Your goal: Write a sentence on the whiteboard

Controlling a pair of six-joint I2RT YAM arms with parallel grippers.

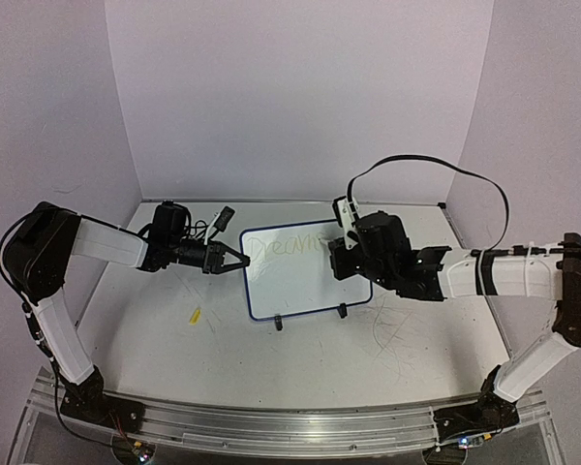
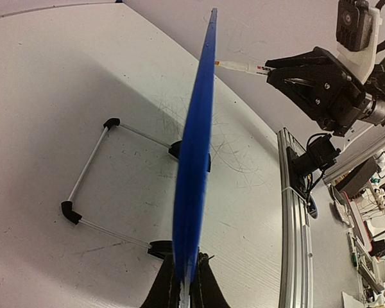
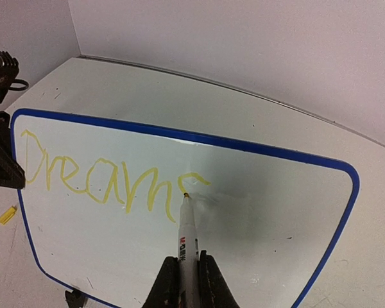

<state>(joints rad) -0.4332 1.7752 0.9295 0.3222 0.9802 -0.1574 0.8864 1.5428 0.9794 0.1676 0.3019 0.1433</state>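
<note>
Pale lilac walls [image 1: 300, 97] close in a scuffed white tabletop [image 1: 155, 329] marked with grey scratches, with an aluminium rail [image 1: 271, 426] along its near edge where the two arms are bolted. Toward the back, about midway between the arms, stands a small rectangular whiteboard with a thin blue rim [image 1: 295, 281]. It is propped nearly upright on two black clip feet [image 1: 279, 324] and a thin wire stand [image 2: 90, 170] that lies on the table behind it.

The left gripper [image 2: 187, 269] reaches in from the left, and its fingers are closed on the board's left edge, one on each side of the blue rim. Seen from that wrist, the board shows only as a narrow blue strip.

The right gripper [image 3: 183, 276] faces the board's writing side, its fingers pinched together around a white marker pen [image 3: 187, 237] that points straight out from between them. The pen's tip rests on the board surface, just right of centre in the upper half.

The sentence [image 3: 102, 179] is written in faint yellow-green strokes along the top of the board. It reads "Dream" from the upper left corner, followed by a small hooked stroke that ends at the pen tip. The board below this line is blank.

A small yellow object [image 1: 195, 315] lies on the tabletop to the left of the board, apart from it.
</note>
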